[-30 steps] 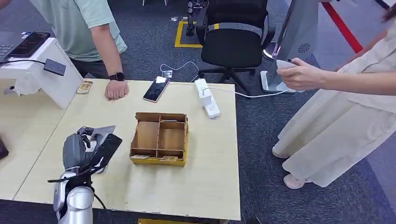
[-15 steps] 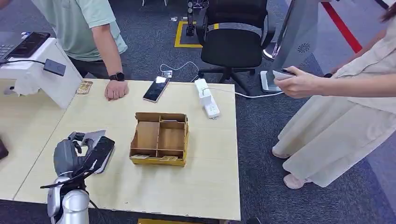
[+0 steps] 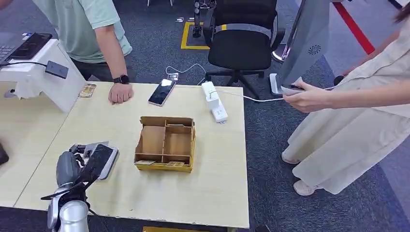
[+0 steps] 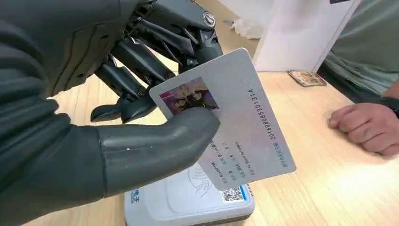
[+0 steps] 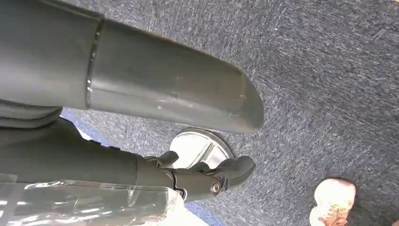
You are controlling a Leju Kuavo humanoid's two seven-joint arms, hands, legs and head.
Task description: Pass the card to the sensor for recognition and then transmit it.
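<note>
The card (image 4: 235,136) is a pale grey ID-style card with a small photo and printed lines of text, tilted just above the sensor (image 4: 188,205). The sensor is a flat white reader with a QR sticker, lying on the table (image 3: 203,188) left of the wooden box (image 3: 166,143).

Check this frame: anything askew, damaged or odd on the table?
Nothing damaged or spilled. The left hand holds the card tilted over the white card reader, not flat on it. A power strip lies at the table's far edge, its cable trailing to the floor. The wooden tray sits square.
</note>
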